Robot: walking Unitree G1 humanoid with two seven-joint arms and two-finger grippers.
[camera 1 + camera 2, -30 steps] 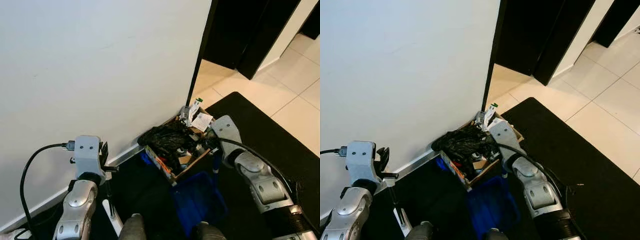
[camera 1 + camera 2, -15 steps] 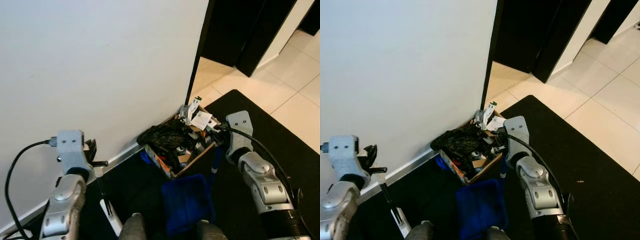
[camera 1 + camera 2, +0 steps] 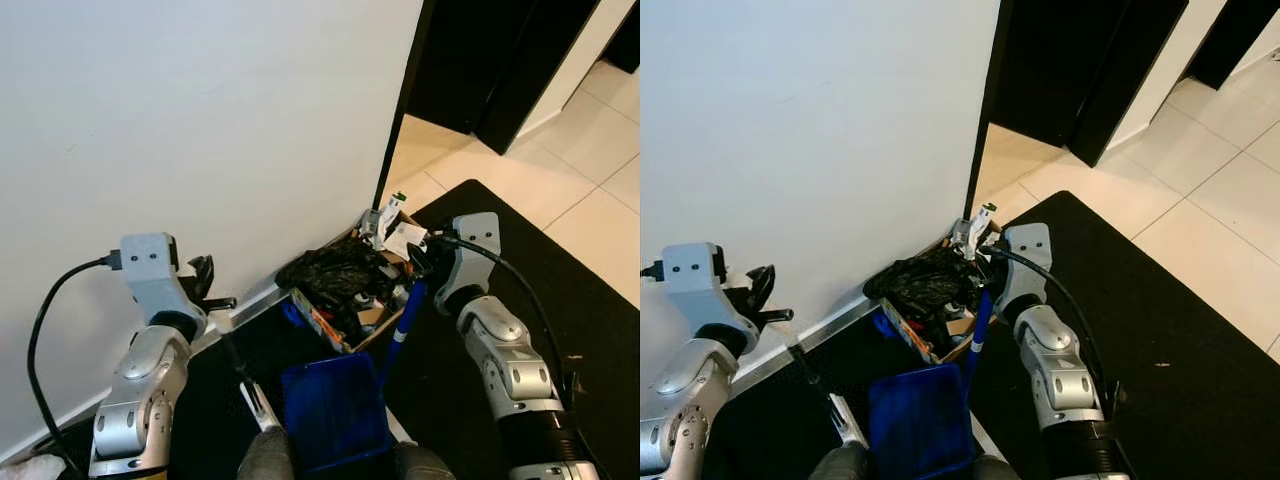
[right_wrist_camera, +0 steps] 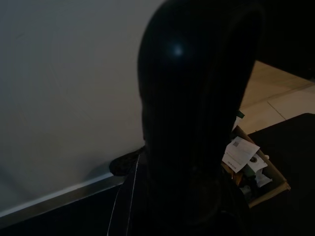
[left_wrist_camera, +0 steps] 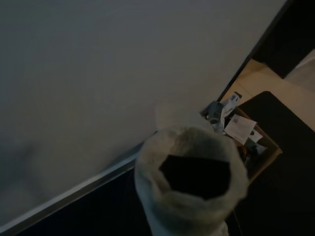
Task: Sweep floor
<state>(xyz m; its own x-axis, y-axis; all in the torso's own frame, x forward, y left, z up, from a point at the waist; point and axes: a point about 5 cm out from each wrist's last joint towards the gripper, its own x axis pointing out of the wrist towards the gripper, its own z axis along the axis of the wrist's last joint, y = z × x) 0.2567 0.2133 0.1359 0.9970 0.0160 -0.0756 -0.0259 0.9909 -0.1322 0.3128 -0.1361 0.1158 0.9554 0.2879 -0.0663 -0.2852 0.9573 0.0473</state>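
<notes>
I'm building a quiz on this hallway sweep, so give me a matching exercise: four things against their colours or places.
Things:
1. dustpan
2. cardboard box
3. mat
4. right gripper

Descriptions:
A. black, covering the floor
B. blue, low between the arms
C. by the wall's corner, full of clutter
D. at the top of the blue handle

Pairs: 1-B, 2-C, 3-A, 4-D

You will find no legible text, label, brand, number or sign. The white paper slip (image 3: 402, 240) in the cardboard box (image 3: 375, 325) carries dark print, but it is too small and blurred to read.
</notes>
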